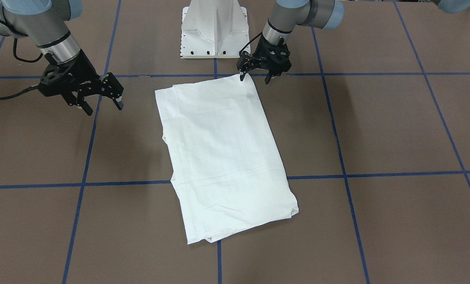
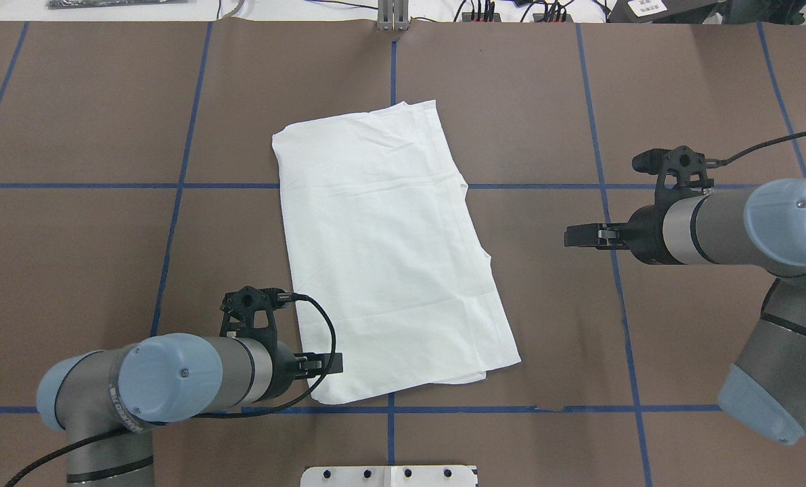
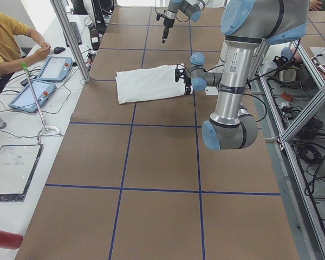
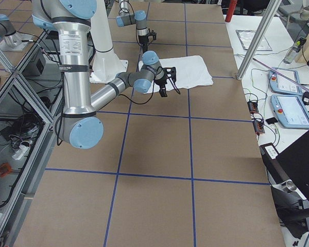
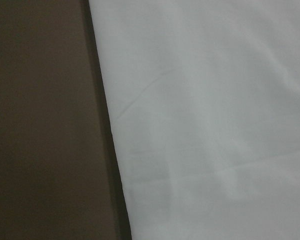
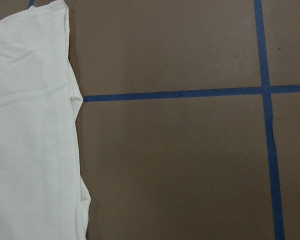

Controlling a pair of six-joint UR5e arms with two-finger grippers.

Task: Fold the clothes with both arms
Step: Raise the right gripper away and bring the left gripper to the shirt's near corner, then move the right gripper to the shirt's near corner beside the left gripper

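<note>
The white T-shirt (image 1: 223,157) lies folded into a long rectangle in the middle of the brown table, plain side up, with no print or label showing. It also shows in the overhead view (image 2: 389,250) and both wrist views (image 5: 210,120) (image 6: 30,140). My left gripper (image 1: 254,77) is open and low at the shirt's corner nearest the robot base, one fingertip (image 1: 241,75) at the cloth edge; it is at the same corner in the overhead view (image 2: 328,365). My right gripper (image 1: 100,104) is open and empty above bare table, well clear of the shirt's other long side (image 2: 568,237).
The white pedestal (image 1: 215,31) stands just behind the shirt's near end. Blue tape lines (image 1: 337,173) grid the table. An operator (image 3: 5,43) sits by two tablets (image 3: 49,70) beyond the far edge, next to an aluminium post (image 3: 70,38).
</note>
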